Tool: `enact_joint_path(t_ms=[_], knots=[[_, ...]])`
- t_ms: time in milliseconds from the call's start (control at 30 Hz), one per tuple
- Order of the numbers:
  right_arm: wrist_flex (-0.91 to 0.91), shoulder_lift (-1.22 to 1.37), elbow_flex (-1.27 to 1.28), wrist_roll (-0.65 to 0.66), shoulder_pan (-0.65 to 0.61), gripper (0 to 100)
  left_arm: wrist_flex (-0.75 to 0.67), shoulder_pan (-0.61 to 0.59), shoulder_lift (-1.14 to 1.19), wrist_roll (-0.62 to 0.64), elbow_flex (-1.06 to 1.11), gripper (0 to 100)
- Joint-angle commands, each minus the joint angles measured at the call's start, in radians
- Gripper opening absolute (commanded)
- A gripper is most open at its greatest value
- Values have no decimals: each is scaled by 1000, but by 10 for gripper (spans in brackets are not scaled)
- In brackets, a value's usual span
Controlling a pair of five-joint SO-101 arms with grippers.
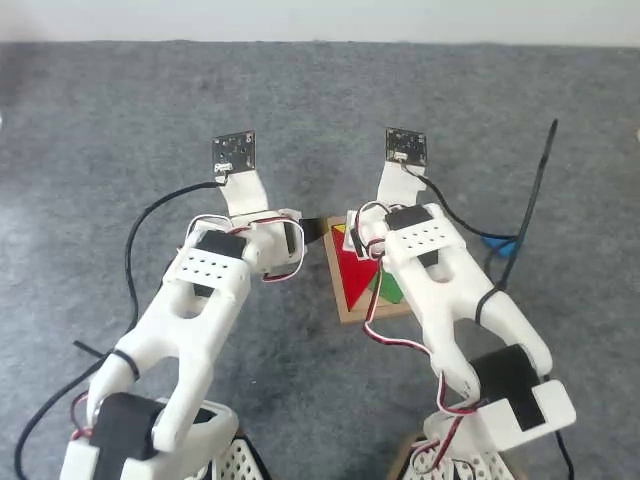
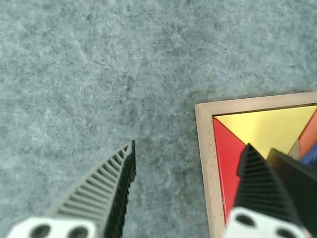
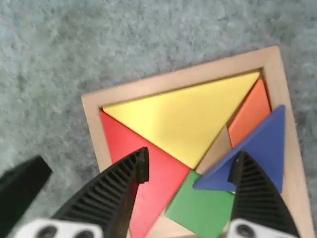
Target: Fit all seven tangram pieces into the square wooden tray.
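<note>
Where the two arms lean in side by side over the grey bench (image 1: 110, 120), the square wooden tray (image 1: 349, 314) lies between and under their wrists, closer to the right arm. From above, most of it is hidden by that arm, with a strip of the red piece (image 1: 352, 272) and a bit of the green piece (image 1: 393, 291) showing.

The left claw (image 2: 190, 145) is spread wide and holds nothing. One ribbed finger (image 2: 116, 178) hangs over bare bench, while the other is above a corner of the tray, over the red triangle just inside the rim.

The right claw (image 3: 192, 152) is also parted and empty, poised straight above the tray's middle. Under it the big yellow triangle (image 3: 188, 116) sits along one side of the frame, with the red triangle (image 3: 166, 181) against its neighbouring side. The green square (image 3: 203, 208) lies beside the red one, and an orange piece (image 3: 251, 115) is tucked into a far corner. A blue triangle (image 3: 260, 151) lies askew, overlapping the orange piece and the green square's corner, and seems to rest on top rather than flush. A patch of bare wood shows between it and the yellow triangle.

A black cable (image 1: 540, 175) trails across the bench beyond the right arm.
</note>
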Motion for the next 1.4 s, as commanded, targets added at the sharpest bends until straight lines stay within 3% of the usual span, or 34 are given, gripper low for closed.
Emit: enact_joint_path(t_ms=[0, 400, 1100, 1233, 1367], knots=[[65, -1, -9, 43, 21, 281, -17, 8, -37, -11, -5, 317], [194, -1, -9, 158, 31, 281, -17, 8, -37, -11, -5, 317], [223, -119, 37, 157, -68, 281, -18, 8, -38, -11, -7, 317], [231, -194, 32, 158, -22, 281, -18, 6, -38, -11, -7, 317], [262, -338, 48, 218, 143, 281, -18, 3, -38, -11, -7, 317]])
